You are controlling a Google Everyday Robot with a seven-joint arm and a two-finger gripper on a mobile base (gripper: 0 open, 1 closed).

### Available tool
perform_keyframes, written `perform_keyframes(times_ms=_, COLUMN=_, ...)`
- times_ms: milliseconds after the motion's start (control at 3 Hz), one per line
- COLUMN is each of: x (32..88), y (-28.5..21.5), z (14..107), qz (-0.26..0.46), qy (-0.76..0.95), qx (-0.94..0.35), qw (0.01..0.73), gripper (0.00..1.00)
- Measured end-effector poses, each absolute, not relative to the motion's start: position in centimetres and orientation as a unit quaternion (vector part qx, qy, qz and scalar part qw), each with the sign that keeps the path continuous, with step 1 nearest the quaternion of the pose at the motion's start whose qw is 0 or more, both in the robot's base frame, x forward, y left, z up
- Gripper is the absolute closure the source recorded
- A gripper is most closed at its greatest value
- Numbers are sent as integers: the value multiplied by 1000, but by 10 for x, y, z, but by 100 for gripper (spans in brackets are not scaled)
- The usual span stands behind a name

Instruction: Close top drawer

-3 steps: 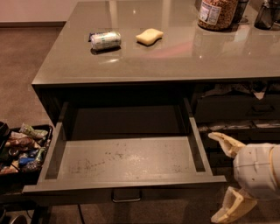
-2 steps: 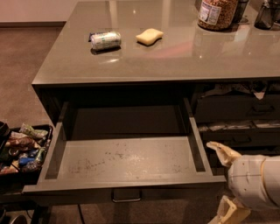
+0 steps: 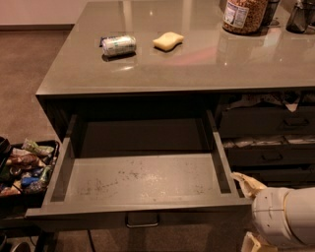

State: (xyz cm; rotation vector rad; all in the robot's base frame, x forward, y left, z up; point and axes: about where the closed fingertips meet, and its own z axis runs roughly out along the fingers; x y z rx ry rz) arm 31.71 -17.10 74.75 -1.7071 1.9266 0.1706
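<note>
The top drawer (image 3: pixel 142 179) is pulled wide out from under the grey counter. Its pale speckled floor is bare. Its dark front runs along the bottom of the view, with a small metal loop handle (image 3: pixel 141 220) at its middle. My gripper (image 3: pixel 251 214) is at the bottom right, just off the drawer's right front corner. One cream fingertip (image 3: pixel 247 183) shows beside that corner and a second one (image 3: pixel 252 243) pokes up at the bottom edge. The white rounded wrist sits behind them. The gripper holds nothing.
On the counter (image 3: pixel 197 54) lie a tipped can (image 3: pixel 118 45) and a yellow sponge (image 3: pixel 168 41); a jar (image 3: pixel 244 14) stands at the back right. Narrower dark drawers (image 3: pixel 268 142) with paper poking out are on the right. A tray of snack packets (image 3: pixel 24 167) sits at the left.
The gripper has sunk lower and moved a little to the left, so less of it shows. The drawer has not moved.
</note>
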Motion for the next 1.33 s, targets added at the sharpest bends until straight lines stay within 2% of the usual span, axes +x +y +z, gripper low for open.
perform_keyframes(times_ms=333, x=317, y=-171, z=747, qz=64, qy=718, qx=-636, qw=277, gripper=19)
perform_keyframes(times_ms=1333, x=317, y=-170, z=747, qz=62, qy=715, qx=-638, qw=281, gripper=88)
